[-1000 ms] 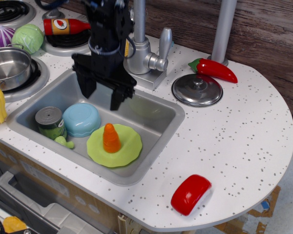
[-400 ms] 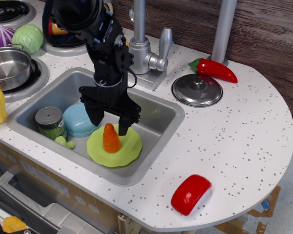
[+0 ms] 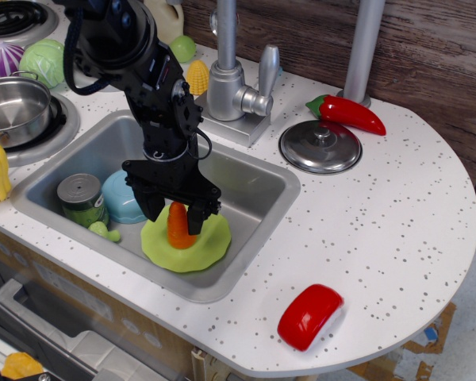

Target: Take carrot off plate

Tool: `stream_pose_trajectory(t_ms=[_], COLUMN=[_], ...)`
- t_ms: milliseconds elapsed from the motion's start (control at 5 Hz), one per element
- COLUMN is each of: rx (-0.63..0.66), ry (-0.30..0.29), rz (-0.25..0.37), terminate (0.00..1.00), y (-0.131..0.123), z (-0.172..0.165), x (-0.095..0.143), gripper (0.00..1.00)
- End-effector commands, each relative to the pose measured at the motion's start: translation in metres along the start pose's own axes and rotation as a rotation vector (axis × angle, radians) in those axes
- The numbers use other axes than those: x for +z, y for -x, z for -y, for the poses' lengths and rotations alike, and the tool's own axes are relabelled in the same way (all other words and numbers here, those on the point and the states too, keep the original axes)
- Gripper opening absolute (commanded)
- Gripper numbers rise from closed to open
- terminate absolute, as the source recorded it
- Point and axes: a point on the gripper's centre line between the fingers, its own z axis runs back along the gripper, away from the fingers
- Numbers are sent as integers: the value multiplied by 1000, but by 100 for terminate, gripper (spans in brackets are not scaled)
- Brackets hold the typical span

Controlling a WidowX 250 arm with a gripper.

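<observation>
The orange carrot stands upright on the lime-green plate, which lies in the grey sink. My black gripper is lowered over the carrot, its two fingers on either side of the carrot's upper half. The jaws are apart and do not visibly squeeze it. The carrot's tip is partly hidden between the fingers.
In the sink, left of the plate, are a light-blue bowl, a tin can and a small green piece. A faucet, steel lid, red chili and red object sit on the counter.
My gripper has come down from above the sink's back to straddle the carrot on the plate. The carrot and plate have not moved.
</observation>
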Motion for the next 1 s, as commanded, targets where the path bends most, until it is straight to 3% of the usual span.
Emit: stream_pose_trajectory(t_ms=[0, 200, 400, 800], rx=[-4, -10, -10, -26], ry=[0, -2, -18, -12], rz=[21, 36, 45, -76], terminate=[0, 0, 0, 0], y=[-6, -6, -7, 9], z=[-4, -4, -5, -33], x=[5, 5, 7, 36], gripper=[100, 0, 0, 0])
